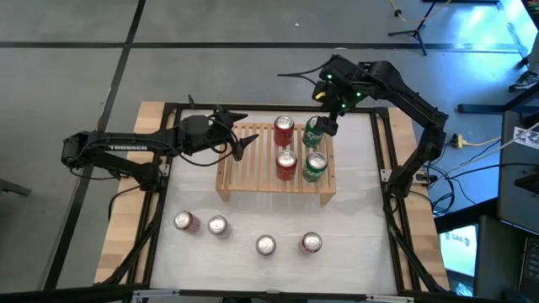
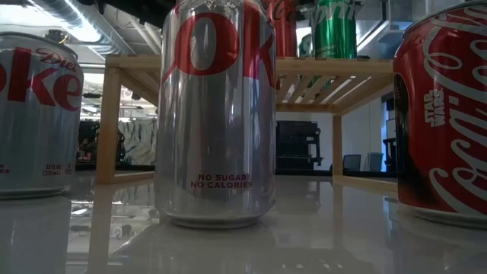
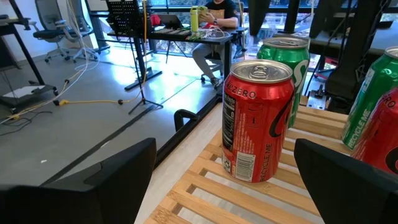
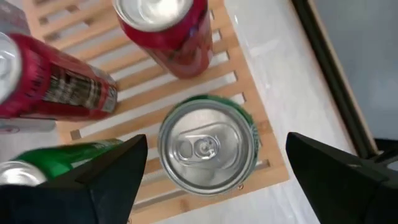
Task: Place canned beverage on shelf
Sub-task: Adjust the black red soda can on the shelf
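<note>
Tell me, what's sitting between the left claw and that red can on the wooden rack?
Nothing: in the left wrist view, only bare slats of the shelf lie between the open left gripper and the red can.

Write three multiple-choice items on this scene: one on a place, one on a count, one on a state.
1. Where is the right tool?
A. Over the cans at the table's front
B. Above a green can at the shelf's far right
C. Off the table

2. How many cans stand on the shelf?
A. Two
B. Six
C. Four

3. What state is the left tool in?
A. Open, holding nothing
B. Shut on a silver can
C. Shut on a cup

Key: 1 B, the right wrist view looks down on that can's top. 2 C, the high view shows two red cans and two green. 3 A, the left wrist view shows its fingers wide apart.
</note>
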You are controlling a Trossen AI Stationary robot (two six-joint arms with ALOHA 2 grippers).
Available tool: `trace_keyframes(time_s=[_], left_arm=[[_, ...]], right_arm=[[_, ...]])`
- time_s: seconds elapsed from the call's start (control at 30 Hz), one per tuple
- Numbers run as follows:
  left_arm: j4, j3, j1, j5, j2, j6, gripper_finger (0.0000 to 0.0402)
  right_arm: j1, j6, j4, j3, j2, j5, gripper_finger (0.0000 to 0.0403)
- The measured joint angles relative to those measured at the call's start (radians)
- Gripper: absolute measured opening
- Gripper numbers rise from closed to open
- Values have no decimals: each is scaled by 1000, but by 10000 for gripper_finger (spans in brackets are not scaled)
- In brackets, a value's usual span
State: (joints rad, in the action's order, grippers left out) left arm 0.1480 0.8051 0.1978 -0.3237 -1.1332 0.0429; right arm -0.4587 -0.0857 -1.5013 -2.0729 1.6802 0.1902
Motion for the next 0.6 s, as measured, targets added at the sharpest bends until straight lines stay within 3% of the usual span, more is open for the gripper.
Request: trace_keyframes(time_s=[0.33, 0.6], left_arm=[[0, 0, 0, 0, 0, 2, 373], [0, 0, 0, 0, 0, 2, 373]], right_arm=[[0, -165, 112, -57, 0, 15, 376], [1, -315, 325, -57, 15, 77, 376]])
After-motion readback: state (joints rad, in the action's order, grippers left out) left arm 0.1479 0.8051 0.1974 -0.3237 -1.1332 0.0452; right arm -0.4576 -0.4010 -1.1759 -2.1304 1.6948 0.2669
